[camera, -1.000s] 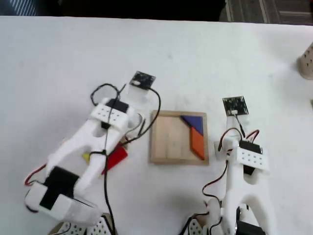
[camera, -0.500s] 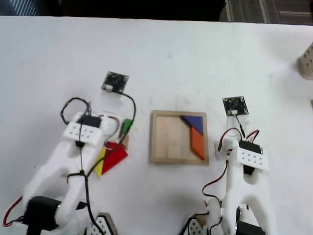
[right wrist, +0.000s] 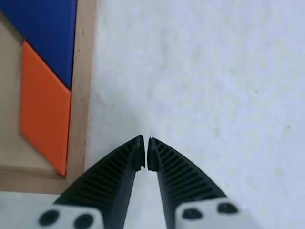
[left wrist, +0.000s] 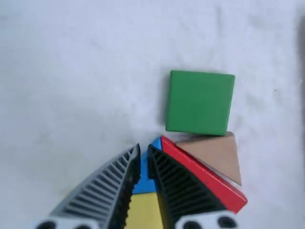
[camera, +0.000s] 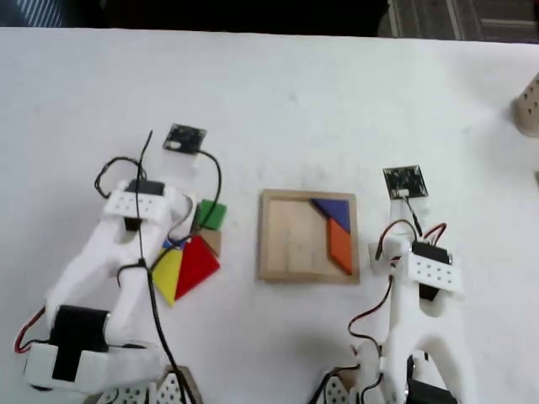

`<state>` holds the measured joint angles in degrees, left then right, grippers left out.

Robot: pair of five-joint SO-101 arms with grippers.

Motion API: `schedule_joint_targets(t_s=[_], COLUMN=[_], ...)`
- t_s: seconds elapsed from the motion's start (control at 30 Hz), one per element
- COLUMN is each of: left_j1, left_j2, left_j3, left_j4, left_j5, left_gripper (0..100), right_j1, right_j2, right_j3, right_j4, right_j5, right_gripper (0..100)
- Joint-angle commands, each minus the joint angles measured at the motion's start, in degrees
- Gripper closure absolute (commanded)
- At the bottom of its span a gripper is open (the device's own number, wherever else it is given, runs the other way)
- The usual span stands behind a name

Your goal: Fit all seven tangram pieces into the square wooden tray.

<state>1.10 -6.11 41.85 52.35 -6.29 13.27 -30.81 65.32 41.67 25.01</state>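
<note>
The square wooden tray (camera: 266,240) lies mid-table and holds a blue triangle (camera: 334,209) and an orange parallelogram (camera: 339,244) along its right side. Left of it lies a cluster: green square (camera: 209,215), tan triangle (camera: 212,243), red triangle (camera: 198,263), yellow triangle (camera: 167,274). In the left wrist view my left gripper (left wrist: 144,150) is shut and empty. It hovers over a small blue piece (left wrist: 143,180) between the yellow triangle (left wrist: 142,212) and the red triangle (left wrist: 209,183), with the green square (left wrist: 199,102) just beyond. My right gripper (right wrist: 145,152) is shut over bare table beside the tray's right rim (right wrist: 85,90).
A beige perforated object (camera: 528,105) stands at the far right edge. The left arm's body and black cables (camera: 143,252) lie over the table left of the loose pieces. The table's far edge runs along the top of the high view.
My left arm has swung left, away from the tray, uncovering the green square and the yellow and red triangles. The right arm has kept still.
</note>
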Motion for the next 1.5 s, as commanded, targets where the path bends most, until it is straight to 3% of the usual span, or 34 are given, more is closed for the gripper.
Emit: schedule_joint_targets(t_s=[0.0, 0.1, 0.63, 1.0, 1.33, 1.47], left_j1=[-0.8, -1.5, -10.1, -11.0, -11.0, -12.3], left_j2=[0.4, 0.5, 3.1, 15.3, 15.7, 15.9], left_j3=[-3.2, -2.3, -1.4, -13.6, -14.1, -15.4], left_j4=[1.2, 0.9, 1.2, 10.0, 10.1, 9.0], left_j5=[-1.9, -2.4, -2.3, -2.0, -1.8, 4.0], left_gripper=[84, 80, 80, 80, 80, 80], right_j1=[0.1, 0.1, 0.1, 0.1, 0.1, 0.1], right_j2=[-1.6, -1.6, -1.6, -1.6, -1.6, -1.6], right_j3=[-0.4, -0.4, -0.4, -0.4, -0.4, -0.4], right_j4=[0.6, 0.6, 0.6, 0.5, 0.4, 0.4], right_j5=[0.5, 0.5, 0.5, 0.5, 0.5, 0.5], right_gripper=[97.8, 97.8, 97.8, 97.8, 97.8, 97.8])
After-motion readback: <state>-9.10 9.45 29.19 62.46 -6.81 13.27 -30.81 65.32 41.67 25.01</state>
